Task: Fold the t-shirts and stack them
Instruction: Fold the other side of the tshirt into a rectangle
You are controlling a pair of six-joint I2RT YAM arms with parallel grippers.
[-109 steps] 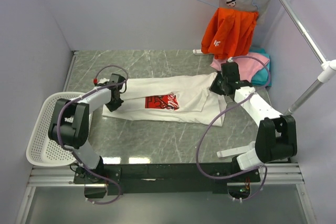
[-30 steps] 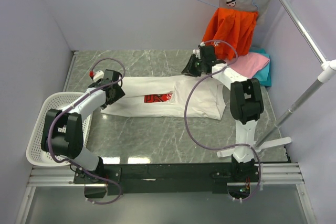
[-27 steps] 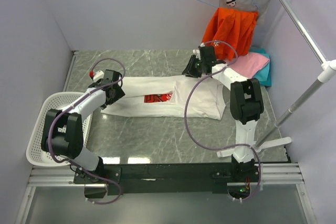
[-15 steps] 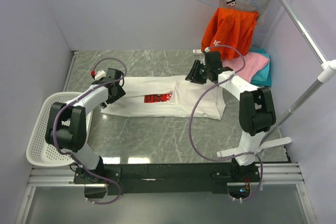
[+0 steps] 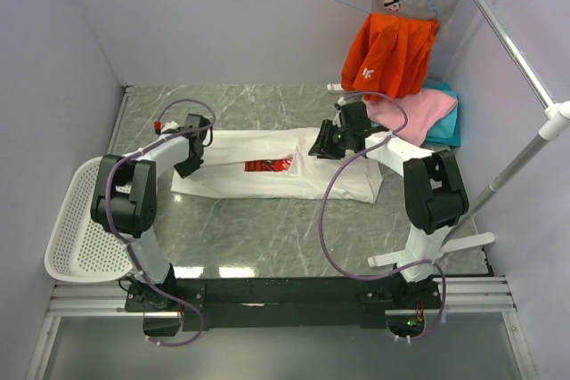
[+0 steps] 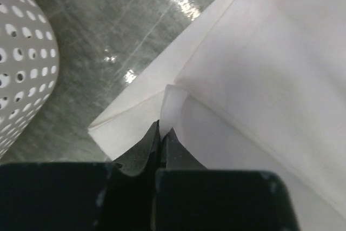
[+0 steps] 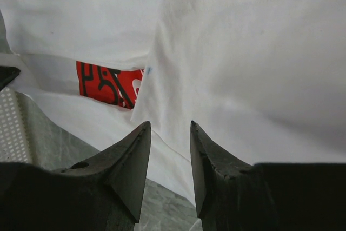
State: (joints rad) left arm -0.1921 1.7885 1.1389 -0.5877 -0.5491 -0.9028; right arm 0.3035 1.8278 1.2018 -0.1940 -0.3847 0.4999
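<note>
The white t-shirt lies spread lengthwise across the table, its far half folded over so only part of the red print shows. My left gripper is at the shirt's left end, shut on a raised fold of white cloth; its jaws are pressed together on it. My right gripper hovers over the shirt's right half, open, with nothing between its fingers; the print shows just beyond them. The pink t-shirt lies on the teal one at the back right.
A white perforated basket sits at the table's left edge, also close by in the left wrist view. An orange garment hangs from a hanger at the back right. A clothes rail pole and its stand foot are on the right.
My left gripper has shut on the shirt's left end. My right arm has come back from the far edge toward the shirt's right half, jaws now partly open.
</note>
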